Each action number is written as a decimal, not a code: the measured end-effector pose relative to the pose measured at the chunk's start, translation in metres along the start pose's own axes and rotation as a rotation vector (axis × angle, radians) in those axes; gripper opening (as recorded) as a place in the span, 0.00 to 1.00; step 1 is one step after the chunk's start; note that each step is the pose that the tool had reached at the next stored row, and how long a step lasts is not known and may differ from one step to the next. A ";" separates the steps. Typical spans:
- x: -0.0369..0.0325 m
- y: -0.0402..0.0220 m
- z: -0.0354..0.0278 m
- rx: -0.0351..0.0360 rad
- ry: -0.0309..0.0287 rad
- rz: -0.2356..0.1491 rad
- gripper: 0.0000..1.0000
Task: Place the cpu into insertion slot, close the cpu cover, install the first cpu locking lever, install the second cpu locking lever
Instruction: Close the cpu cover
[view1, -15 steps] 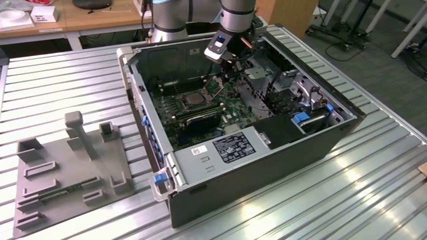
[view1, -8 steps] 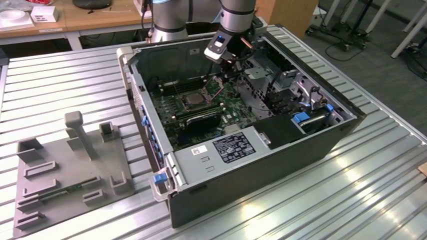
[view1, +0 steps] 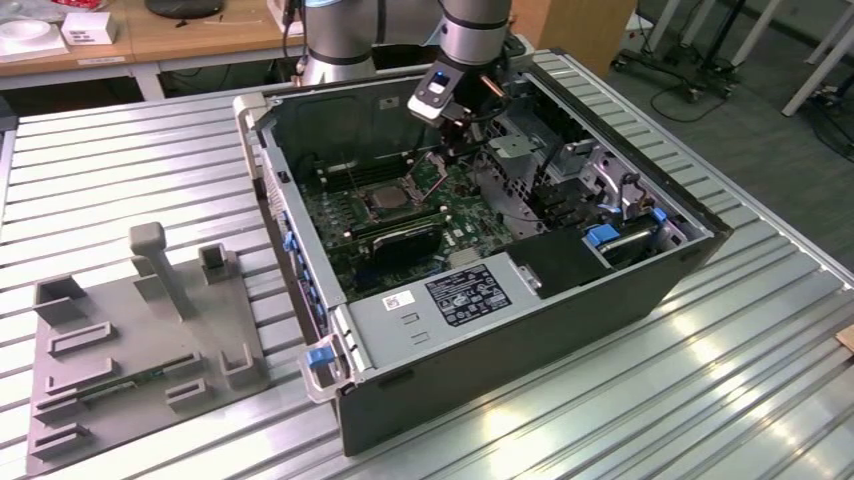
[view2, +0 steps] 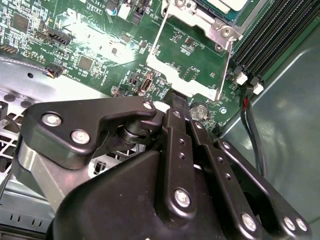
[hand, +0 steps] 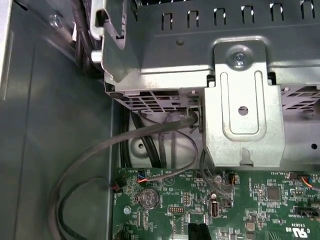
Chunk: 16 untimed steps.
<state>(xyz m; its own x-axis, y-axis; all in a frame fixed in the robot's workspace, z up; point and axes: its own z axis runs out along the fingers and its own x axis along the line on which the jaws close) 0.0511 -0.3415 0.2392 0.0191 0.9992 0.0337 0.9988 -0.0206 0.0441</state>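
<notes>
Inside the open computer case, the arm's gripper hangs above the green motherboard with its jaws drawn close together (its black linkage looms large in the second wrist view). The insertion slot lies on the board toward the exterior view's left, apart from the gripper. The cpu cover is swung off the slot, green board showing through its window, its silvery edge just beyond the gripper's tip.

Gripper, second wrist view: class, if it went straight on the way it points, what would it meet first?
Probably the near edge of the silvery cpu cover, just beyond the tip of the gripper. Depth is unclear, so it might instead reach the green motherboard beside it.
</notes>
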 end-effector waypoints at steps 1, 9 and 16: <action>0.0000 -0.0011 0.0001 0.0000 0.0000 0.000 0.10; -0.0005 -0.0212 0.0008 0.0001 -0.0004 0.000 0.10; -0.0010 -0.0458 0.0003 0.0000 -0.0004 0.001 0.10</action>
<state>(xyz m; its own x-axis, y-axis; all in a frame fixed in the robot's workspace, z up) 0.0054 -0.3415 0.2368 0.0202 0.9992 0.0334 0.9988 -0.0217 0.0440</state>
